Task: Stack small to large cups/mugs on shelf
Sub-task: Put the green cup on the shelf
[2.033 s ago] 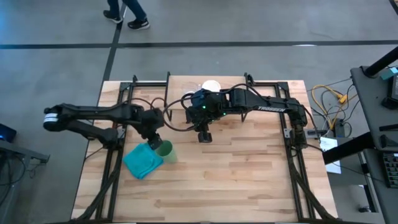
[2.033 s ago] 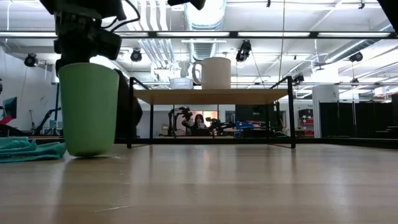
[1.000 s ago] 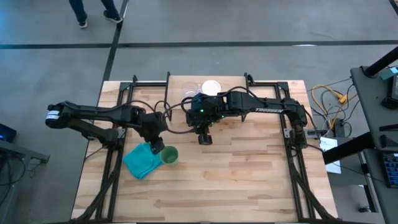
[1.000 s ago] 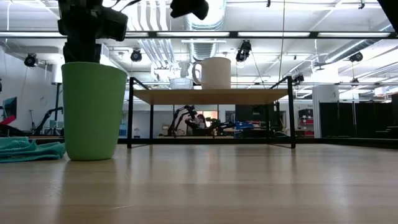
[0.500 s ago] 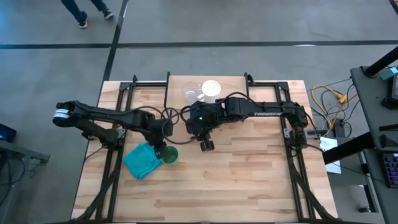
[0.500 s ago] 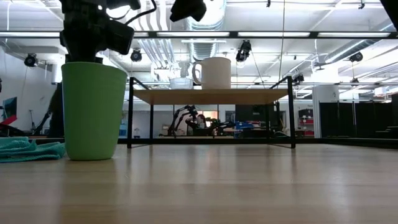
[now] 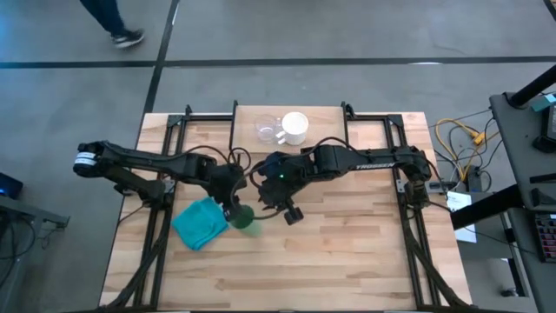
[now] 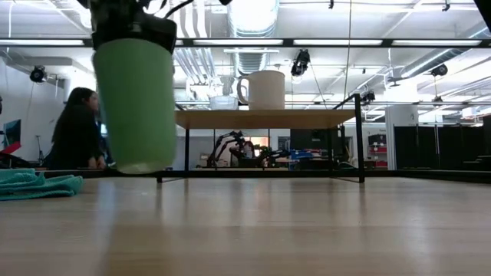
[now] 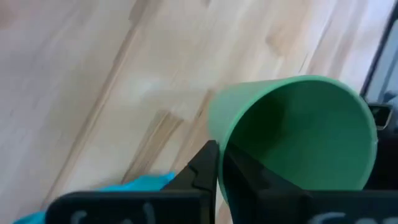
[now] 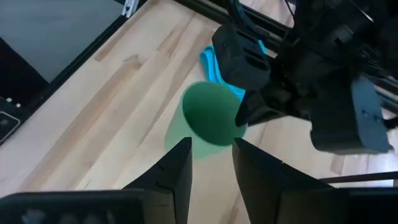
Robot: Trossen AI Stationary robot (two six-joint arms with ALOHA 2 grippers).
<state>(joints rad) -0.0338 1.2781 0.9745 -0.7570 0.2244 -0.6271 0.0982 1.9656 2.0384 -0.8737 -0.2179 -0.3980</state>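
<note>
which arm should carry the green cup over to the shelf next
Right. The left gripper already pinches the green cup by its rim, lifted and tilted above the table. The right gripper hangs open beside it, holding nothing. The shelf already carries the glass cup and white mug.

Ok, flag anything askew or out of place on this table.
The green cup hangs off the tabletop, tilted, pinched by its rim in the left gripper. The teal cloth lies folded beside it. The glass cup and white mug stand upright on the shelf.

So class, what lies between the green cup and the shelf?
In the high view, only the two arms and bare tabletop lie between the green cup and the shelf.
</note>
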